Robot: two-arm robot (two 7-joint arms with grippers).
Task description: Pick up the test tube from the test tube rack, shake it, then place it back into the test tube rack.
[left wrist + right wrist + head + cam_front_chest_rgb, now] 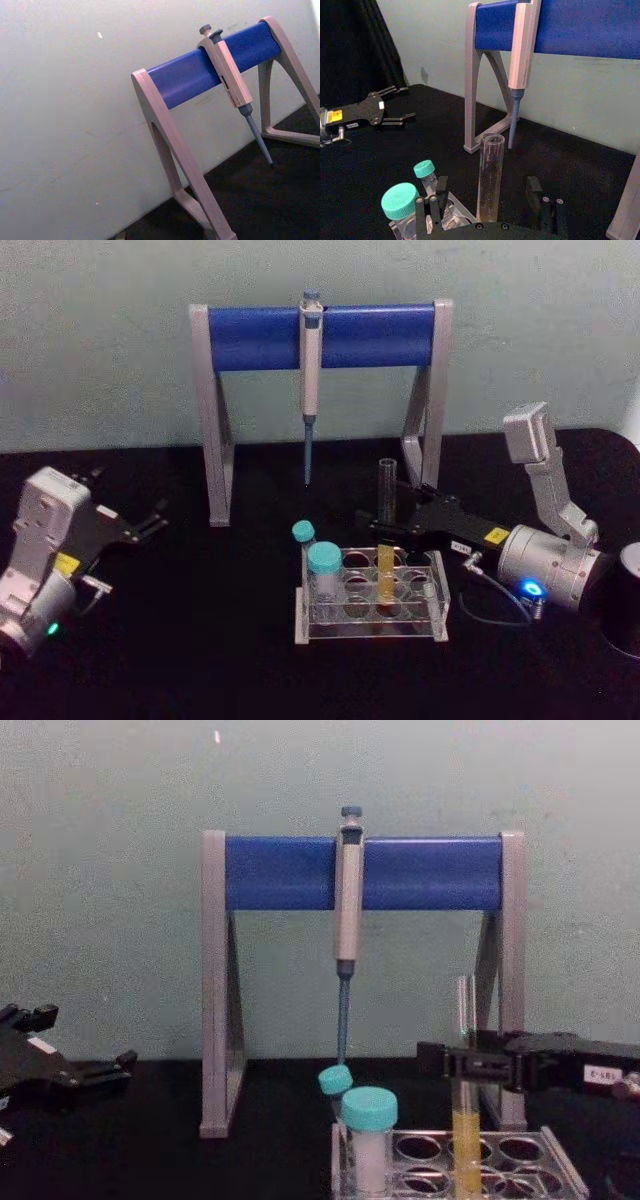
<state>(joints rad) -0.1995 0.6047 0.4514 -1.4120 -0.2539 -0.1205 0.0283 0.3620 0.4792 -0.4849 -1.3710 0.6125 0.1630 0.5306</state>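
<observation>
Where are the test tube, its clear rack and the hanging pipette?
test tube [386, 575]: head view, on its yellow liquid.
test tube rack [415, 625]: head view, on its front wall.
pipette [311, 355]: head view, on its grey body.

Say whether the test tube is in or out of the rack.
In: the test tube stands upright in the test tube rack, right hand around it.

The head camera is looking forward and down from above, taking in the black worktop [200, 660]. The chest camera is sitting lower, facing level across it. The left wrist camera is viewing the pipette stand [190, 75] close and tilted. The right wrist camera is peering from just behind the test tube [490, 175]. All four are sharing the stand.
</observation>
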